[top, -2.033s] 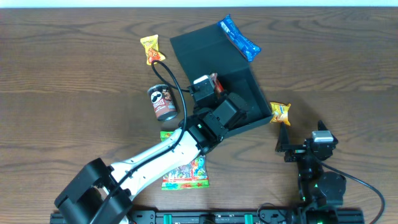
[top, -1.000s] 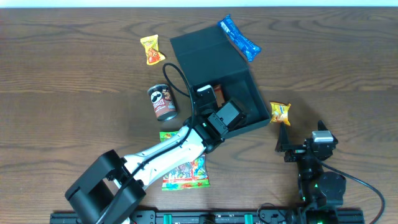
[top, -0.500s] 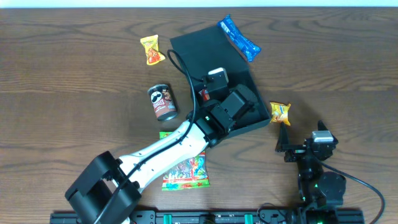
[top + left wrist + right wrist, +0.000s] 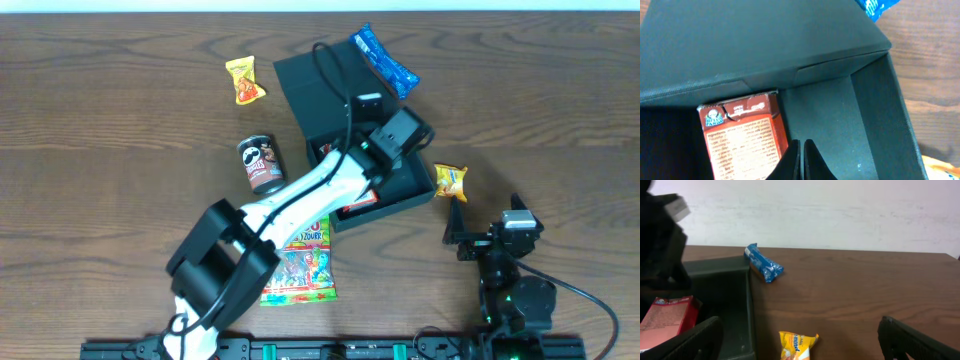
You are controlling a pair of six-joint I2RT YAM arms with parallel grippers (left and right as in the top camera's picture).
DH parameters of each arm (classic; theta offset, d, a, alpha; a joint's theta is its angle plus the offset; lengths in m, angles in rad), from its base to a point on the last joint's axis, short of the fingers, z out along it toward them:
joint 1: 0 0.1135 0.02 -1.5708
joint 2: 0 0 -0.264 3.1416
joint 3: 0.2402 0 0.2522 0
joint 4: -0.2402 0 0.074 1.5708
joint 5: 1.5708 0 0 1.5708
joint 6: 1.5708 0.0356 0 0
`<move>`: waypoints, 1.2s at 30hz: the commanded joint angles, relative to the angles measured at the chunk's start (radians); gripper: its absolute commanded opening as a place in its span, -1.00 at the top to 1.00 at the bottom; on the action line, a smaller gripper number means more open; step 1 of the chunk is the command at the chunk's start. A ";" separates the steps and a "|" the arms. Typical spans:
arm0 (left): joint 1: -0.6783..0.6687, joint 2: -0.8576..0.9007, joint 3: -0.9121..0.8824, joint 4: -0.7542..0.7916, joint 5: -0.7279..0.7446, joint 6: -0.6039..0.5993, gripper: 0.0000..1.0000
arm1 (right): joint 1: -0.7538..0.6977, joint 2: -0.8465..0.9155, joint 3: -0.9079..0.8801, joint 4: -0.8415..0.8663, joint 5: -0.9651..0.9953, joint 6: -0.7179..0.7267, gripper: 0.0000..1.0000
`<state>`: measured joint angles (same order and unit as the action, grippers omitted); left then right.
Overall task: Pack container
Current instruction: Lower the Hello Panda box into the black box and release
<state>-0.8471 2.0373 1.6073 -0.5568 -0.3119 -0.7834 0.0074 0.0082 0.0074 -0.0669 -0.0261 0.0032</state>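
The big dark green container [image 4: 405, 190] sits near the middle of the worktop, a bit toward the far edge. Its flap lid [image 4: 312, 82] is open and leans toward the far edge. The left gripper [image 4: 801, 150] is down over the inside of the box. Its two fingers are pressed together and there is nothing between them. Only one thing lies in the box, a small red carton [image 4: 742, 137]. It is flat on the bottom, up against the wall on the lid side. The rest of the box floor is bare. So I think one snack is packed and the arm has to go and fetch another. The next move needs the left arm to lift up out of the box and spread its fingers over a snack. The little chip can [image 4: 262, 164] just to the left of the box looks closest. A blue packet [image 4: 385, 62] lies by the lid. A yellow packet [image 4: 243, 80] lies toward the far left corner. Another yellow packet [image 4: 451, 181] lies just right of the box. A bright sweet bag [image 4: 300, 265] lies by the near edge. The right gripper [image 4: 800, 325] waits near the right end of the near edge, fingers wide apart, holding nothing.
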 commanded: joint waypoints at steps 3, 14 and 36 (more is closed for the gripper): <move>0.011 0.098 0.065 -0.032 0.087 0.045 0.89 | -0.006 -0.003 -0.002 -0.005 0.000 0.000 -0.98; 0.031 0.167 0.065 -0.053 0.121 0.039 0.89 | -0.006 -0.003 -0.002 -0.005 0.000 0.000 -0.98; 0.087 0.165 0.073 -0.280 0.171 0.115 0.89 | -0.006 -0.003 -0.002 -0.005 0.000 0.000 -0.98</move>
<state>-0.7746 2.2105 1.6669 -0.8017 -0.1425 -0.7280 0.0078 0.0082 0.0074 -0.0669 -0.0261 0.0032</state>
